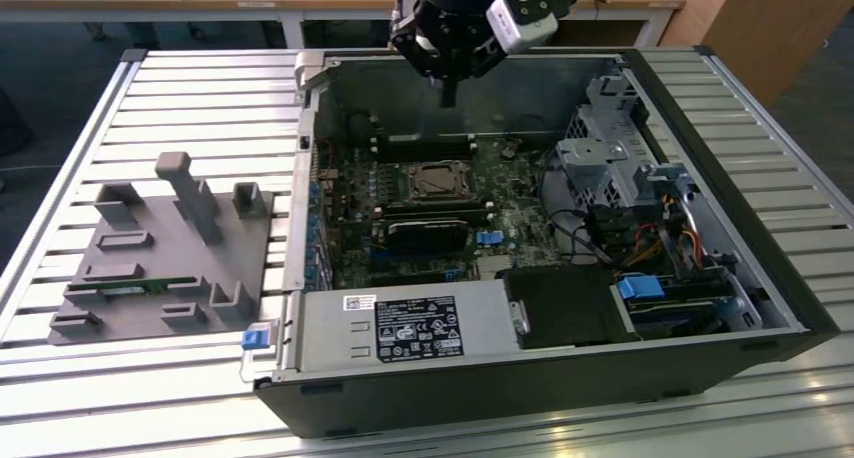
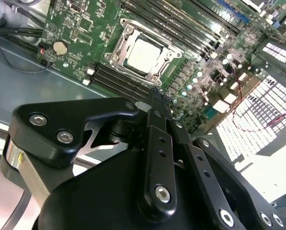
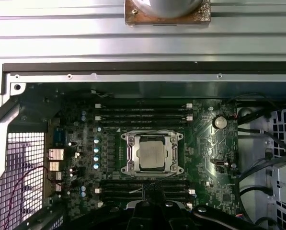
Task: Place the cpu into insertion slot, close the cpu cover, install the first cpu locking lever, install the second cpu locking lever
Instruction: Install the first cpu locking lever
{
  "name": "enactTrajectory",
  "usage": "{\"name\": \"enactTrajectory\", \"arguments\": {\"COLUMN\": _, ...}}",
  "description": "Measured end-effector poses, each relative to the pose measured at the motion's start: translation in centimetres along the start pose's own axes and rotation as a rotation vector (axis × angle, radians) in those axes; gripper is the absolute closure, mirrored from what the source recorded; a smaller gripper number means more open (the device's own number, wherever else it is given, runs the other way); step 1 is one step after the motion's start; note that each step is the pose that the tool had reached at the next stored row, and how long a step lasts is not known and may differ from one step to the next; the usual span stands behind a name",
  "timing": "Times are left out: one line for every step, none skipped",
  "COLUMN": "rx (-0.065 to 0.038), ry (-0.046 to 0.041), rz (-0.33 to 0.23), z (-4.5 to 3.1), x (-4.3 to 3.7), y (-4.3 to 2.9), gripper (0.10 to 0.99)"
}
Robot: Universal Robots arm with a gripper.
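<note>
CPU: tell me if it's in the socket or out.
In. The cpu lies flat inside the socket, framed by the cpu cover, in both wrist views.

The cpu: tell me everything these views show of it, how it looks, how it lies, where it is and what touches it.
The cpu is a small flat square chip with a dull silver-grey metal top, bare and unmarked as far as can be seen. It lies flat in the socket near the middle of the green motherboard, framed on all sides by the thin square metal cpu cover, which looks closed down around it. Both wrist views show it face up. The black gripper hangs above the open case, not touching it.
</note>
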State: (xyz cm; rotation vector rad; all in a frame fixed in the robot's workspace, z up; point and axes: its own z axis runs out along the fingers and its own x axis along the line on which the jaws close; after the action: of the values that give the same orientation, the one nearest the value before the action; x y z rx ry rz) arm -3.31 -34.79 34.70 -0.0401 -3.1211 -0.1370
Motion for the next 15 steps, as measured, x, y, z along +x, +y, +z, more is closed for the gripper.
{"name": "enactTrajectory", "arguments": {"rx": 0.001, "ry": -0.0006, "rz": 0.0, "z": 0.03, "x": 0.0, "y": 0.0, "gripper": 0.976}}
{"name": "enactTrajectory", "arguments": {"rx": 0.0, "ry": -0.002, "rz": 0.0, "z": 0.07, "x": 0.01, "y": -0.01, "gripper": 0.976}}
{"name": "enactTrajectory", "arguments": {"rx": 0.0, "ry": -0.0032, "rz": 0.0, "z": 0.15, "x": 0.01, "y": -0.04, "gripper": 0.976}}
{"name": "enactTrajectory", "arguments": {"rx": 0.001, "ry": -0.0032, "rz": 0.0, "z": 0.24, "x": 0.01, "y": -0.22, "gripper": 0.976}}
{"name": "enactTrajectory", "arguments": {"rx": 0.0, "ry": -0.0032, "rz": 0.0, "z": 0.4, "x": 0.0, "y": -0.45, "gripper": 0.976}}
{"name": "enactTrajectory", "arguments": {"rx": 0.0, "ry": -0.0033, "rz": 0.0, "z": 0.58, "x": -0.01, "y": -0.6, "gripper": 0.976}}
{"name": "enactTrajectory", "arguments": {"rx": 0.0, "ry": -0.0033, "rz": 0.0, "z": 0.74, "x": -0.02, "y": -0.76, "gripper": 0.976}}
{"name": "enactTrajectory", "arguments": {"rx": 0.0, "ry": -0.0032, "rz": 0.0, "z": 0.93, "x": -0.02, "y": -0.84, "gripper": 0.976}}
{"name": "enactTrajectory", "arguments": {"rx": -0.001, "ry": -0.0033, "rz": 0.0, "z": 1.11, "x": -0.02, "y": -0.86, "gripper": 0.976}}
{"name": "enactTrajectory", "arguments": {"rx": 0.0, "ry": -0.0032, "rz": 0.0, "z": 1.29, "x": -0.05, "y": -0.86, "gripper": 0.976}}
{"name": "enactTrajectory", "arguments": {"rx": 0.0, "ry": -0.0032, "rz": -0.001, "z": 1.47, "x": -0.11, "y": -0.83, "gripper": 0.976}}
{"name": "enactTrajectory", "arguments": {"rx": 0.0, "ry": -0.0031, "rz": -0.001, "z": 1.66, "x": -0.16, "y": -0.78, "gripper": 0.976}}
{"name": "enactTrajectory", "arguments": {"rx": 0.0, "ry": -0.0031, "rz": -0.001, "z": 1.84, "x": -0.2, "y": -0.7, "gripper": 0.976}}
{"name": "enactTrajectory", "arguments": {"rx": 0.0, "ry": -0.0033, "rz": -0.001, "z": 2.02, "x": -0.22, "y": -0.58, "gripper": 0.976}}
{"name": "enactTrajectory", "arguments": {"rx": 0.0, "ry": -0.0032, "rz": -0.001, "z": 2.15, "x": -0.23, "y": -0.35, "gripper": 0.976}}
